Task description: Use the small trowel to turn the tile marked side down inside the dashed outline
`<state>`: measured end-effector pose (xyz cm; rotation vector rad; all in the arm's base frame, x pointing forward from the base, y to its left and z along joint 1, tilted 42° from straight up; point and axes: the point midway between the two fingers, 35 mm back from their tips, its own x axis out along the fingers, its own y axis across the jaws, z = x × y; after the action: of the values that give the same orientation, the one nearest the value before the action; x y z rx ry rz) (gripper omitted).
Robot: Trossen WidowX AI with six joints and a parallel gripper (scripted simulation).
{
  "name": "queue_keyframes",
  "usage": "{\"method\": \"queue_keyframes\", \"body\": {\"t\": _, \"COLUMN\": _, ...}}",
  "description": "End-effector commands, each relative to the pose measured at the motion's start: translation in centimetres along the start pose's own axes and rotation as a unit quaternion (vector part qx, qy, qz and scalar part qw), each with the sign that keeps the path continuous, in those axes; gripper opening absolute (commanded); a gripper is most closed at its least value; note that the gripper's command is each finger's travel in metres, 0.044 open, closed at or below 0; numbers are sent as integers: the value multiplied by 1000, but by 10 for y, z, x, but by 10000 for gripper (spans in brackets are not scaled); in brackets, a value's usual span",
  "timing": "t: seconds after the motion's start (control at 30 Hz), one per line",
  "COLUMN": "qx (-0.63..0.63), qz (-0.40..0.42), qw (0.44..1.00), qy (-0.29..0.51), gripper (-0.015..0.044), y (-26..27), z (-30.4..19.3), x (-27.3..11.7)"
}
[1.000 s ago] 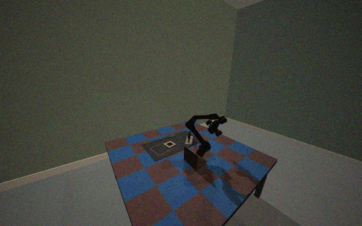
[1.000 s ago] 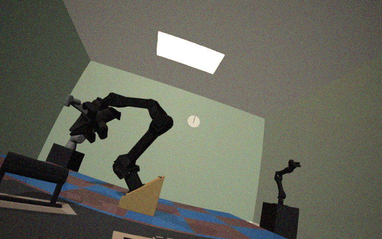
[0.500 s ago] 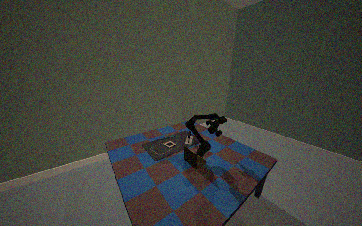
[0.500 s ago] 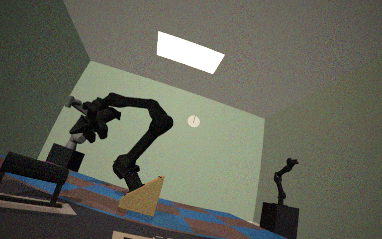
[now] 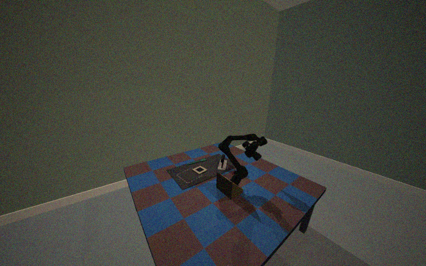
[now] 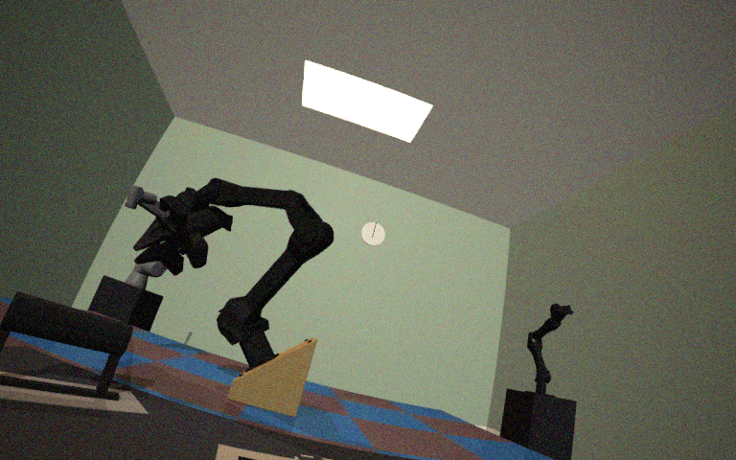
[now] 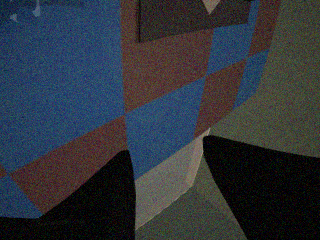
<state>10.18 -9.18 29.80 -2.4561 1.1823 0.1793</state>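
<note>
The trowel (image 5: 222,159) (image 6: 64,325), a pale plate with a raised black handle, rests on the dark mat (image 5: 210,174) (image 6: 178,428) (image 7: 170,25), handle up. The tile (image 5: 194,169) (image 6: 243,450), a pale square with a dark centre on its upper face, lies flat on the mat, apart from the trowel. The dashed outline (image 5: 187,182) is on the mat at the tile's left; its right part is unclear. My gripper (image 6: 136,254) (image 7: 167,152) is open and empty, high above the table, away from trowel and tile. A pale corner on the mat tops the wrist view.
A thin green rod (image 5: 197,162) lies near the mat's back edge. A yellow wedge-shaped block (image 5: 223,186) (image 6: 274,382) stands at my arm's base. The checkered table (image 5: 191,200) (image 7: 60,75) ends below the gripper. Another dark arm (image 6: 537,352) stands on a box in the background.
</note>
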Motion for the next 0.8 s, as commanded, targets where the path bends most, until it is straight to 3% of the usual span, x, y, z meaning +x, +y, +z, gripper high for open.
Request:
{"method": "queue_keyframes", "body": {"t": 0.0, "qx": -23, "qz": -4, "qw": 1000, "qy": -19, "gripper": 270, "y": 3, "z": -2, "x": 1}}
{"method": "queue_keyframes", "body": {"t": 0.77, "qx": -213, "qz": -61, "qw": 964, "qy": -146, "gripper": 270, "y": 17, "z": -5, "x": 19}}
